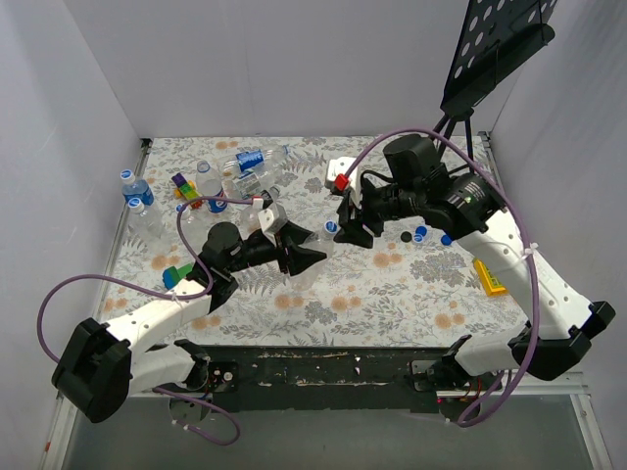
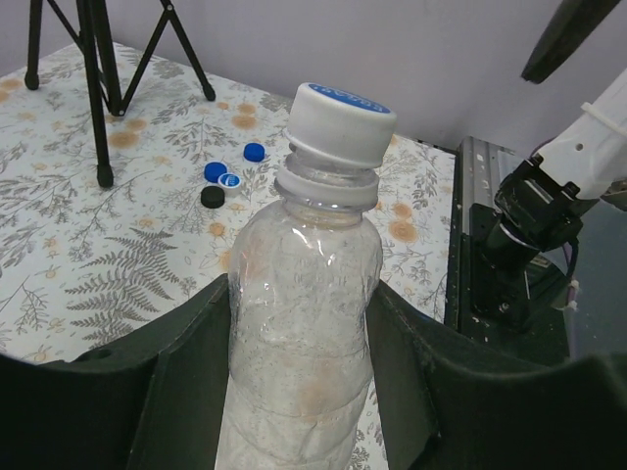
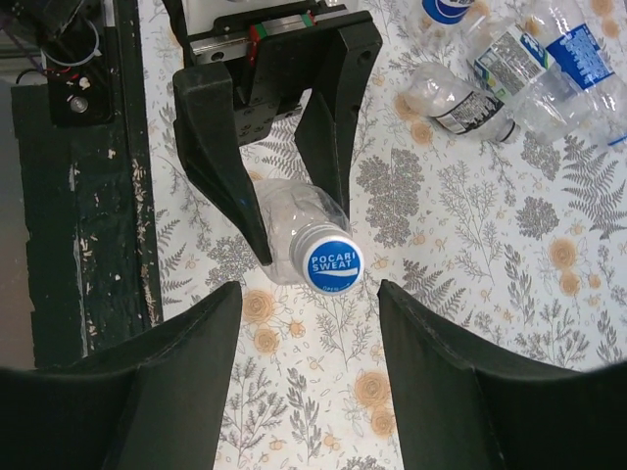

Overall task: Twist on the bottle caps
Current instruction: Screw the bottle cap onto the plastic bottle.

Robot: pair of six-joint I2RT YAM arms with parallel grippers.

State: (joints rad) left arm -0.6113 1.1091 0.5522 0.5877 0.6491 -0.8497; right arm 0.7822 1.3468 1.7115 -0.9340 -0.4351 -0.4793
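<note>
Above floral tabletop (image 2: 88, 264), left hand (image 2: 299, 392) grips capped bottle (image 2: 299, 323).

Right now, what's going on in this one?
The left hand is shut on a clear bottle, holding it roughly upright over the floral table. A blue cap sits on its neck; whether it is fully tightened cannot be told. The right hand hangs just above the cap, jaws open, not gripping it. A few loose caps lie nearby; more bottles lie at the table's far left.

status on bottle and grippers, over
Left gripper shut on bottle. Right gripper open, short of the cap, not touching. Cap sits on bottle. Nothing in the way.
</note>
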